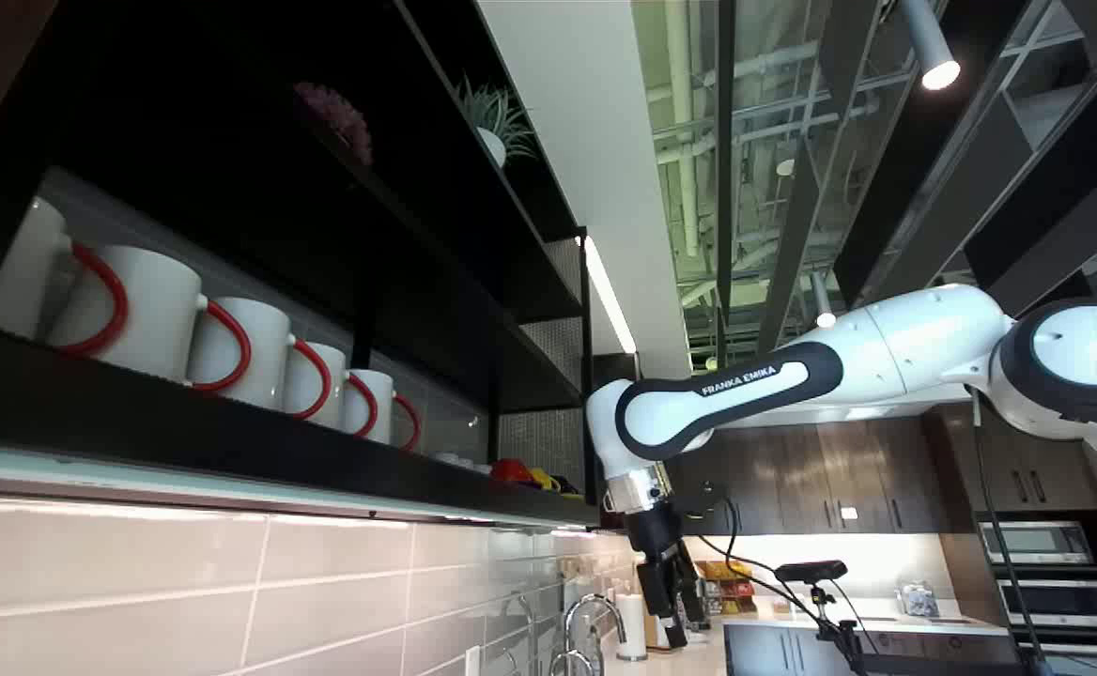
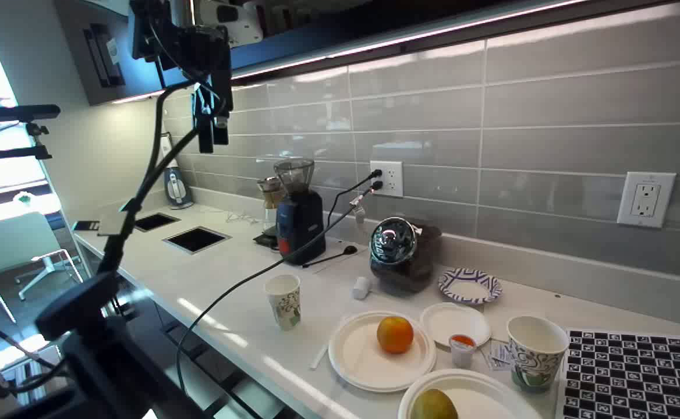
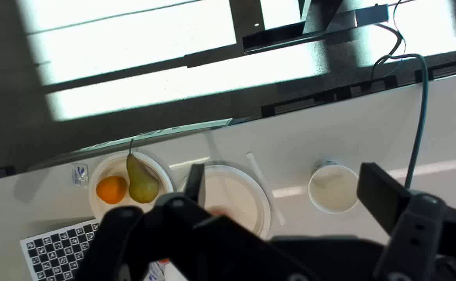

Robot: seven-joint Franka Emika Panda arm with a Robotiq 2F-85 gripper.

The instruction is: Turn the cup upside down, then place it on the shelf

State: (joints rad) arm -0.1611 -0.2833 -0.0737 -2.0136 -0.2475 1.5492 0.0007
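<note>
A paper cup (image 2: pixel 284 299) with a grey-green leaf pattern stands upright on the counter. The wrist view looks down into this paper cup (image 3: pixel 334 189). A second such paper cup (image 2: pixel 535 352) stands near the checkerboard. No plain dull-green cup shows. The dark shelf (image 1: pixel 267 451) runs along the wall; its underside (image 2: pixel 375 29) shows at the top of an exterior view. My gripper (image 1: pixel 687 627) points down, well above the counter; it also shows in an exterior view (image 2: pixel 212 131). In the wrist view its fingers (image 3: pixel 284 183) are wide apart and empty; the right finger overlaps the cup's rim.
White mugs (image 1: pixel 271 366) with red handles stand on the lower tier. Plates (image 2: pixel 349 366) with oranges and a pear, a tilted jar (image 2: pixel 404 262), a grinder (image 2: pixel 301 218) and a checkerboard (image 2: pixel 637 372) lie on the counter. A black cable (image 2: pixel 241 282) crosses the view. A faucet (image 1: pixel 595 601) stands below the shelf.
</note>
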